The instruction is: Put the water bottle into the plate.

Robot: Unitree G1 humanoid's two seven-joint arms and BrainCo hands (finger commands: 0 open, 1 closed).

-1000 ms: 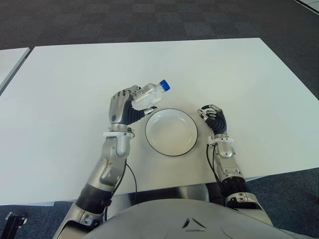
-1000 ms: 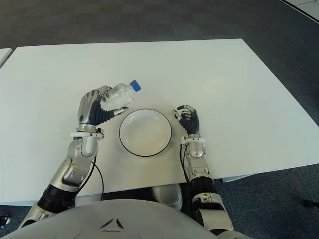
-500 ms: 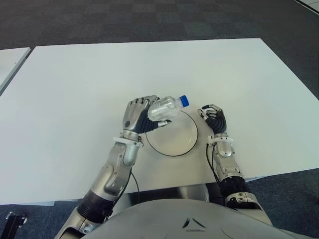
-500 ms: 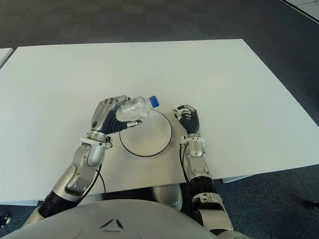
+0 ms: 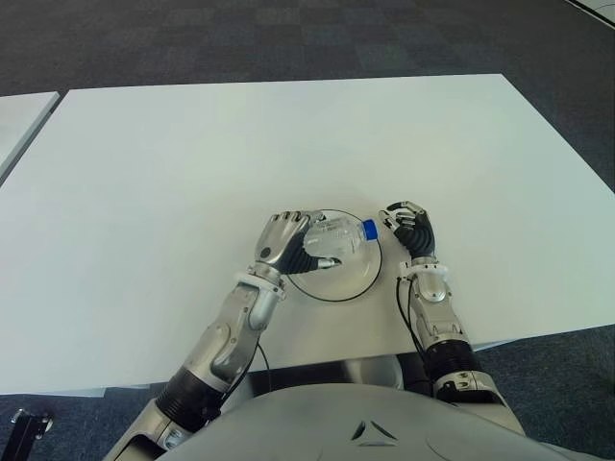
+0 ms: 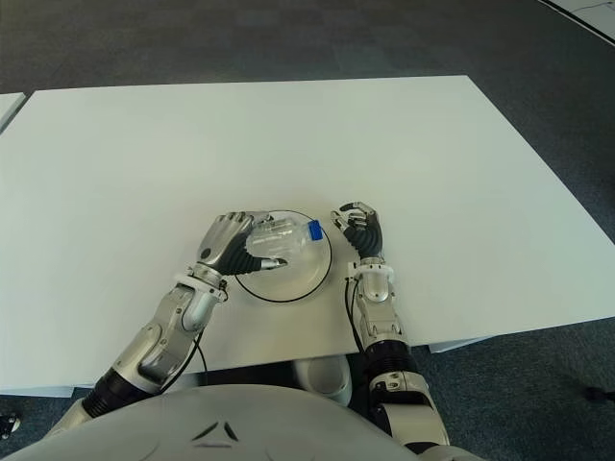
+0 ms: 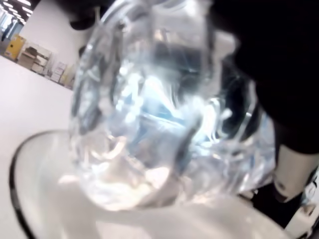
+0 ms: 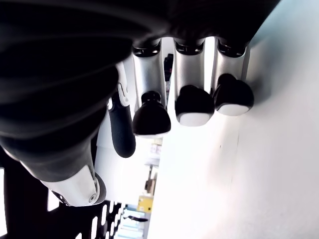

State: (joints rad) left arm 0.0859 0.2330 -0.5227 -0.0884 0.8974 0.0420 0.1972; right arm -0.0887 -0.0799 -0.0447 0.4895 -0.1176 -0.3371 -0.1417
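Desk: white, plain top (image 5: pixel 173 163); its far edge and both far corners are in view, and its near edge shows on either side.
Second table: white, only a corner showing (image 5: pixel 21 113), just beyond the desk's left edge, with a narrow gap between them.
Floor: dark grey carpet in a square tile pattern (image 5: pixel 288 38), beyond the desk's far edge and past its right edge.

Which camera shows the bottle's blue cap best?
The left eye view: the blue cap shows clearly over the plate, with the water bottle in the left hand. The right eye view matches. The wrist views don't show it.
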